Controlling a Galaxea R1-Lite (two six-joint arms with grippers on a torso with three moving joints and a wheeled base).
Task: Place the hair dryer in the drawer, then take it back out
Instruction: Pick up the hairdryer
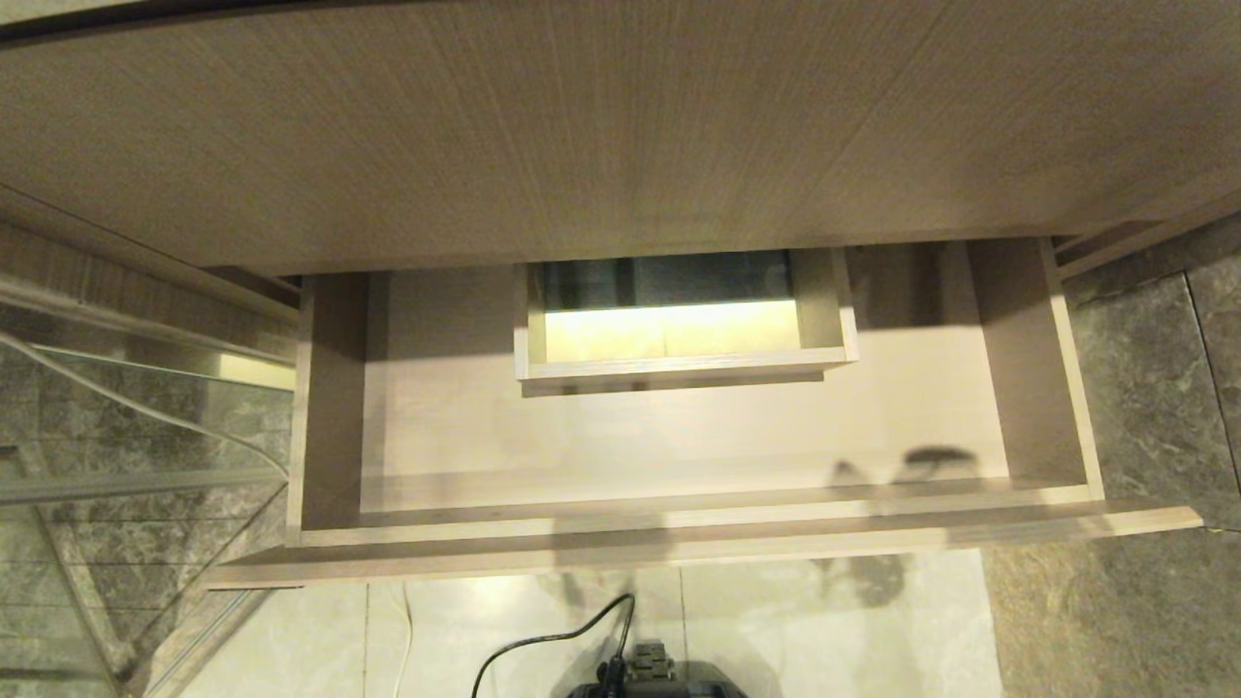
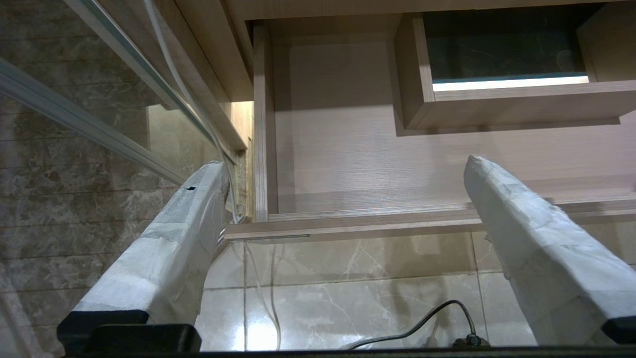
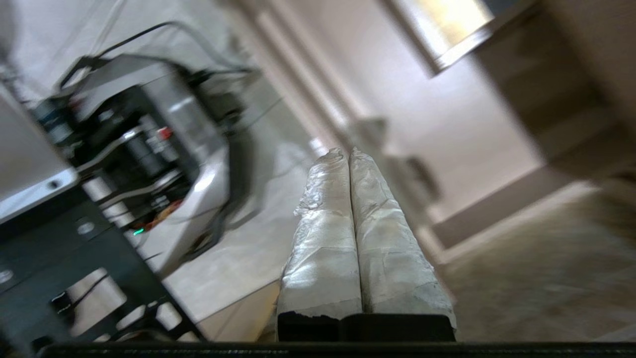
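Drawer [image 1: 679,436] stands pulled out and holds nothing, no hair dryer shows anywhere, your right gripper [image 3: 348,155] is closed on nothing, your left gripper [image 2: 348,169] hangs open; so you risk reaching blind and striking the drawer front.

Drawer [image 1: 679,436]: light beige wood-grain laminate, matt, fine straight grain; the boxed cut-out [image 1: 684,364] at its back has the same finish. Panel above the drawer [image 1: 582,126]: same matt wood-grain. Floor in front of the drawer [image 1: 776,620]: pale marble-look tile, polished, glossy with reflections. Floor right of the drawer [image 1: 1144,388]: darker grey veined stone, duller sheen. Left of the drawer, a glass pane [image 1: 126,427], smooth and reflective. Left gripper [image 2: 343,164] and right gripper [image 3: 348,154]: fingers wrapped in wrinkled whitish tape, matt, on black plastic bases.
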